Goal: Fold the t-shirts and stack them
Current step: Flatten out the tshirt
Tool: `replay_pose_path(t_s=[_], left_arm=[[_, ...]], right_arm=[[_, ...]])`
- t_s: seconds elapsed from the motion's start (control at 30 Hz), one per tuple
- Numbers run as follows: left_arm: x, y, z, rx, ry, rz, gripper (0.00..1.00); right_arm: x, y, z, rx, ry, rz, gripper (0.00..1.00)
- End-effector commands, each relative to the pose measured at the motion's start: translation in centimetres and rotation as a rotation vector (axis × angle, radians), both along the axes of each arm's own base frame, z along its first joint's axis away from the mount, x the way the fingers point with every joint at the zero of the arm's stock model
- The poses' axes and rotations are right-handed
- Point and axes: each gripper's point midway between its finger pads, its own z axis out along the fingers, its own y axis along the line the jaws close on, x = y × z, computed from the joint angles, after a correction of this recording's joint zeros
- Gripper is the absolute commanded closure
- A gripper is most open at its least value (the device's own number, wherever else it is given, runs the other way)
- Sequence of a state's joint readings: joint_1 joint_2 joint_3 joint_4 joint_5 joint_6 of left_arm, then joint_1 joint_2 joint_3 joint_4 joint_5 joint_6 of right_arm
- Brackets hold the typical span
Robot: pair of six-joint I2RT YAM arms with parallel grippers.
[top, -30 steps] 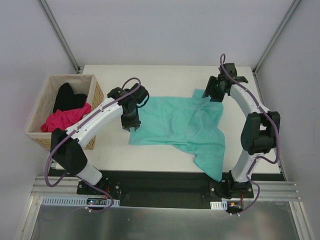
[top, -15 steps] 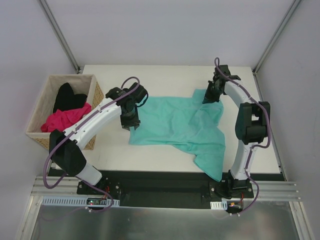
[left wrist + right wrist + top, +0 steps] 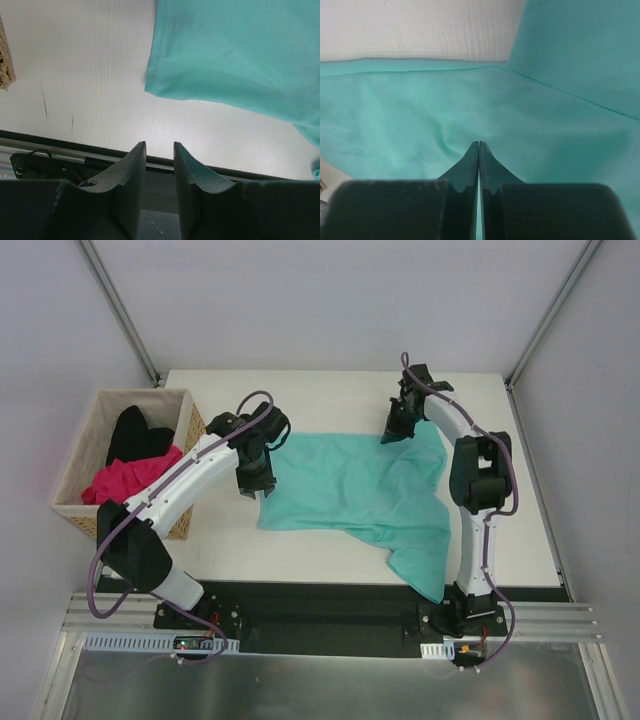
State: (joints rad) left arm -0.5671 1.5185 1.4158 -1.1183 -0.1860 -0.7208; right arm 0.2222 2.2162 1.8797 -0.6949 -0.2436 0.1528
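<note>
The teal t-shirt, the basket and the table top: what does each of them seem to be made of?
The teal t-shirt: thin soft cloth, probably cotton knit, matte; it lies in soft wrinkles.
The basket: woven wicker or similar fibre, tan; the weave shows on its side wall.
The table top: hard, white, faintly shiny, perhaps laminate or plastic; fine parallel lines show close up.

Teal t-shirt [image 3: 340,485]: plain cloth, no print or tag readable.
Wicker basket [image 3: 140,393]: no lettering.
Left arm [image 3: 185,480], right arm [image 3: 478,475]: no brand or number legible.
</note>
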Motion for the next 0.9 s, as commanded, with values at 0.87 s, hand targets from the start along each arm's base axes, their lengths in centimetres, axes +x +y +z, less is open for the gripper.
replay_pose_path(t_s=[0.87], left_arm=[[3.0, 1.2, -0.4, -0.013, 0.033, -0.008, 0.71]], right_arm=[[-2.5, 1.1, -2.9, 0.027, 0.167, -0.031, 0.99]])
